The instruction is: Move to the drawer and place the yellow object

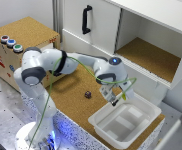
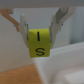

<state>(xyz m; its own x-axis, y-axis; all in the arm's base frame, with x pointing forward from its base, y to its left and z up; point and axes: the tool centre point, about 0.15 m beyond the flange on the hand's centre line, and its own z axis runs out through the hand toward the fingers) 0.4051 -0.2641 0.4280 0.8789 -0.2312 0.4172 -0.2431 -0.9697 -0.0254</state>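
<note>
Pincer [image 1: 115, 101] hangs over the far rim of the white plastic tub [image 1: 141, 120], pointing down. Wrist view: both fingers [image 2: 58, 22] pressed against opposite sides of the yellow object [image 2: 39, 43], a small yellow block with black marks on its face; jaws narrow, block held clear of any surface. In the exterior view the block is only a yellow speck at the fingertips, too small to read.

Directly under the pincer: the tub's pale rim and, beside it, brown cork tabletop [image 1: 71, 97].

Small dark cube [image 1: 87, 93] lies on the cork, near the pincer, toward the exterior view's left; apart from the tub.

Drawer box [image 1: 26, 42]: well apart from the pincer, far toward the exterior view's left and behind the arm's shoulder. Cork top, three coloured buttons [image 1: 11, 43] in a row near one corner. The drawer front itself is mostly hidden by the arm; cannot tell whether it is open.

White cabinet behind the pincer: door with black handle [image 1: 86, 19], and an open compartment [image 1: 151, 55] with cork floor toward the exterior view's right.

Green cable [image 1: 83, 65] runs along the arm to the wrist.
</note>
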